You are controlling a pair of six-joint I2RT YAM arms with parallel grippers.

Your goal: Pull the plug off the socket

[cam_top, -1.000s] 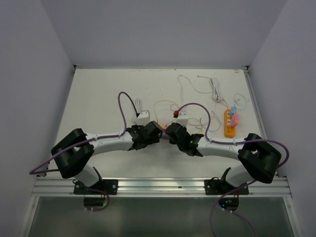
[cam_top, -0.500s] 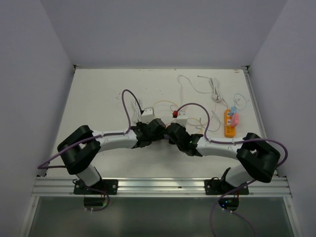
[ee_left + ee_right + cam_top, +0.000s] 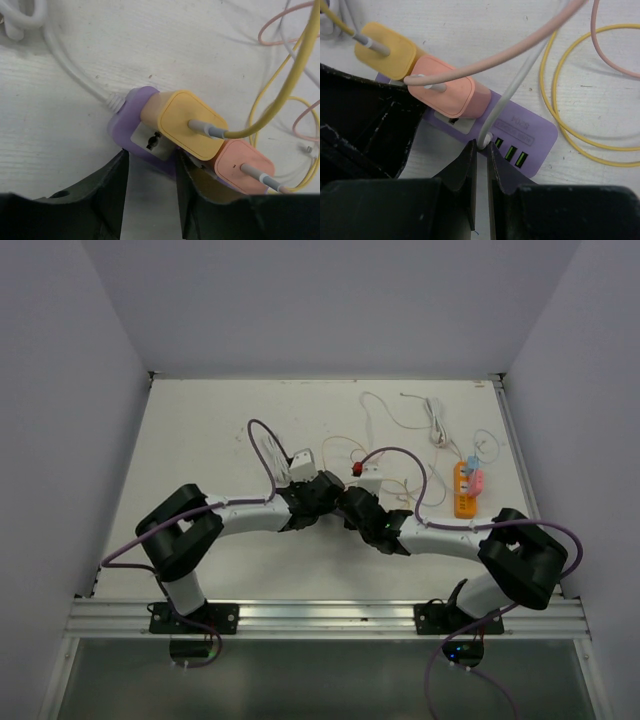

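Note:
A purple socket strip [image 3: 131,112] lies on the white table with a yellow plug [image 3: 187,122] and a pink plug [image 3: 245,170] in it. My left gripper [image 3: 150,157] has closed in on the strip's end, both fingertips at its near long edge. In the right wrist view a small white plug [image 3: 485,139] on a white cable stands in the strip [image 3: 530,132] beside three green ports. My right gripper [image 3: 482,145] is shut on that white plug. From above, both grippers [image 3: 336,500] meet at the table's middle and hide the strip.
Loose yellow cable [image 3: 560,125] and pink cable loop around the strip. A thick white cord [image 3: 65,60] runs off its end. An orange strip [image 3: 465,490] with plugs lies at the right. A coiled white cable [image 3: 435,420] lies at the back.
My left arm has swung right to the strip and its jaws have narrowed at its edge. The right arm has hardly moved.

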